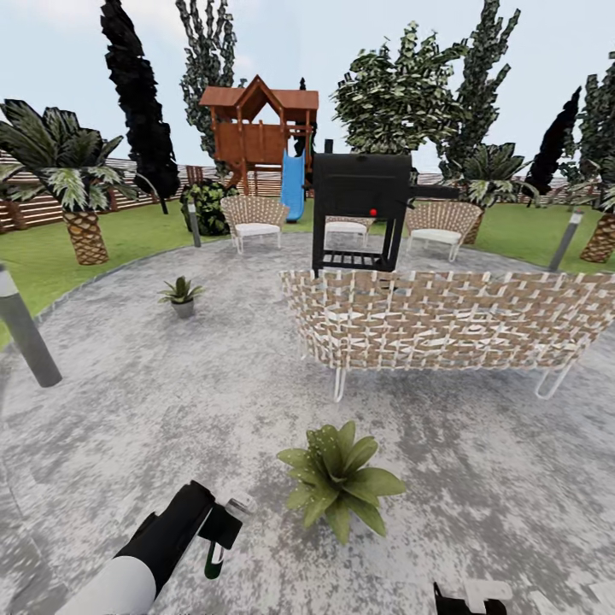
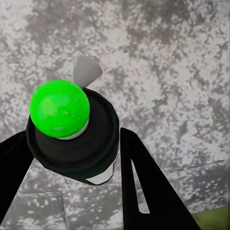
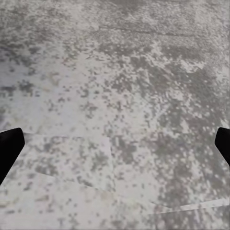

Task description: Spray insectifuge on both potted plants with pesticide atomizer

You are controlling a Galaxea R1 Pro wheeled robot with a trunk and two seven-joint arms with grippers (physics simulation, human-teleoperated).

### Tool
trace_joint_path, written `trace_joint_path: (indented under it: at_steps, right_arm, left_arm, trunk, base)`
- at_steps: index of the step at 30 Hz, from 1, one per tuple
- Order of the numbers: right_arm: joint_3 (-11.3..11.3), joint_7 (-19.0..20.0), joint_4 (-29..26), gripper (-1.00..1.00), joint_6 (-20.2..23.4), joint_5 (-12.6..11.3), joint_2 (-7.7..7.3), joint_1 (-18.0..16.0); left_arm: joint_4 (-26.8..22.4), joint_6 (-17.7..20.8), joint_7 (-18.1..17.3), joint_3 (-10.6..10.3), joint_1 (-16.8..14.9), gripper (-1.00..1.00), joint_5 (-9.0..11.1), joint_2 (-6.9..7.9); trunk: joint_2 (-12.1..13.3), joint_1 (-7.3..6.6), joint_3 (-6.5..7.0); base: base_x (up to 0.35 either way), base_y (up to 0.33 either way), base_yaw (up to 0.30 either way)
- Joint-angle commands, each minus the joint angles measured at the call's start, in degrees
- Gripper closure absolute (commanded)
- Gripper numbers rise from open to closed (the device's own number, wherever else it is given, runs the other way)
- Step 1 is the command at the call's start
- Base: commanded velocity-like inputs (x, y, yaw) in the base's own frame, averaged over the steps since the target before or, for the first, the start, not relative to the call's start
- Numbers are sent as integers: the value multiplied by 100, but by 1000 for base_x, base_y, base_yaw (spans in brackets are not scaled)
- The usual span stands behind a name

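I'm parked on the patio (image 1: 154, 410) in the garden, head cam looking across it. Left end effector (image 1: 224, 531) is low at near left, closed on the atomizer (image 1: 219, 547); bottle hangs below the fingers, black body down, white head bit showing at the top. Left wrist cam confirms: atomizer (image 2: 74, 134) sits between the two black fingers (image 2: 143, 191), green spot facing the lens, paving behind it. Near plant (image 1: 340, 478) is on the paving just right of the atomizer, close but not touching, leaves spread in a rosette; I can't see its pot from here. Far plant (image 1: 181, 295) is at left, well apart, in a grey pot. Right end effector (image 1: 468, 598) is barely in at the near edge, right of centre; in the right wrist cam its fingertips (image 3: 9, 148) sit at the two edges of the frame, so it's spread wide, nothing between them, just paving under it. Wicker sofa (image 1: 444, 320) stands beyond the near plant, back toward me. Black grill (image 1: 360, 209) is behind the sofa. Three wicker chairs (image 1: 254, 218) farther back, then a wooden playhouse (image 1: 260, 128) with a blue slide. Palm (image 1: 73, 184) at far left on the lawn (image 1: 51, 256), slat fence (image 1: 43, 205) behind it. Grey post (image 1: 26, 329) at the left patio edge.
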Motion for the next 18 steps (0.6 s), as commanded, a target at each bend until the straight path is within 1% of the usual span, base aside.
trace_joint_path:
  at_steps: [1,3,7,9,18]
  right_arm:
    - [-31,-31,9,-100,-19,60,-2,-4]
    - [-31,-31,9,-100,-19,60,-2,-4]
    - [-31,-31,9,-100,-19,60,-2,-4]
    - [-30,-31,9,-100,-19,60,-2,-4]
    - [-23,-31,9,-100,-19,60,-2,-4]
  left_arm:
    - [-8,13,-47,9,-1,100,-61,-2]
    - [-8,13,-44,23,-2,100,-66,-9]
    - [-8,7,-48,40,-2,100,-67,-3]
    - [-8,11,-48,44,-2,100,-67,-8]
    - [-16,7,-48,46,-2,100,-58,-11]
  trunk:
    - [-2,-1,-5]
    - [-2,-1,-5]
    - [-2,-1,-5]
    - [-2,-1,-5]
    - [-2,-1,-5]
  base:
    - [0,-18,31]
    - [0,-151,12]
    - [0,-251,3]
    - [0,-267,102]
    - [-1,-271,262]
